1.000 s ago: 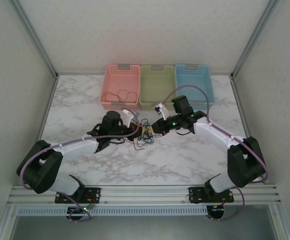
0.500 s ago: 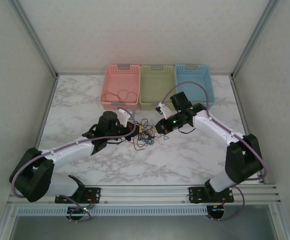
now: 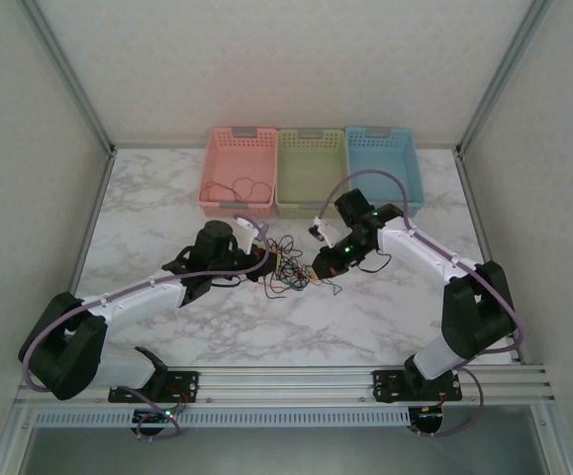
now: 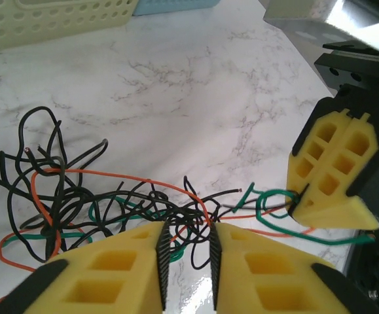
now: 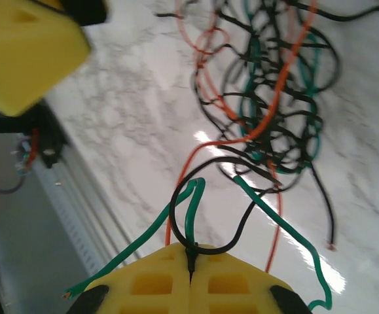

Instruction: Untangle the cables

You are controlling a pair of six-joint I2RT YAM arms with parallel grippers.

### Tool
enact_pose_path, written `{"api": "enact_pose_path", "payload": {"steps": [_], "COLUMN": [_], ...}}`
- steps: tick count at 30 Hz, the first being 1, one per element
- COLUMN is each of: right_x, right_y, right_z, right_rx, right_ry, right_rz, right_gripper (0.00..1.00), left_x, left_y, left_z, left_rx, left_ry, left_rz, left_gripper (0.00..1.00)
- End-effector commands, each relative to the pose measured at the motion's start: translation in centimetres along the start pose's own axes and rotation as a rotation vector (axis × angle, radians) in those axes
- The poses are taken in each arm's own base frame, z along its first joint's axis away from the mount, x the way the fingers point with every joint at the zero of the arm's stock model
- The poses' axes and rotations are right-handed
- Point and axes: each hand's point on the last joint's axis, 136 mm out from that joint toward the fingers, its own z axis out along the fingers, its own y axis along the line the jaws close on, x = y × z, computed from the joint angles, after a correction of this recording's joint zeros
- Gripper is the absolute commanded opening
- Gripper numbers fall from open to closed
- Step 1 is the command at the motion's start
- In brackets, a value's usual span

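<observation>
Cables (image 3: 291, 269) tangled mid-desk (image 3: 157, 213), between arms. Right end effector (image 5: 190, 260) clamped on green cable (image 5: 188, 219) loop, likely to draw it free. Left end effector (image 4: 188, 252) narrow, tangle strands between pads, probably anchoring bundle; cannot tell if pinching.

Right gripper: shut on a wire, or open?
The right gripper is shut on the green cable: its yellow fingers meet, pinching the loop.

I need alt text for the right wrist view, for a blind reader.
The right tool, yellow, is shut on a looped green wire, with a tangle of red, green and black wires beyond it on a marble table. A yellow finger of the left tool sits top left.
</observation>
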Motion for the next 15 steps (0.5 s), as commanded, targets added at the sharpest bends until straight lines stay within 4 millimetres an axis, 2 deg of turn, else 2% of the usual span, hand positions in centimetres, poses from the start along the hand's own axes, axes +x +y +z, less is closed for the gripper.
{"api": "enact_pose_path", "payload": {"steps": [1,7,13,15], "right_x": [-1.7,-2.9,-3.2,-3.3], "right_y": [4.5,6.0,5.7,5.6], "right_z": [-1.5,-2.0,-2.0,-2.0], "right_rx": [-0.182,-0.259,-0.238,-0.239], "right_ry": [-0.083,-0.127,-0.141,-0.142], "right_rz": [-0.101,-0.139,-0.172,-0.174], "right_gripper": [0.00,0.00,0.00,0.00], "left_x": [-1.1,-1.2,-0.7,-0.2], "left_y": [-1.7,-2.2,-2.8,-3.1], "left_z": [-0.5,-0.8,-1.4,-1.3], "left_rx": [0.054,0.068,0.093,0.112], "left_ry": [-0.011,-0.015,0.014,0.038], "left_rz": [0.035,0.042,0.072,0.085], "left_gripper": [0.30,0.44,0.55,0.56]}}
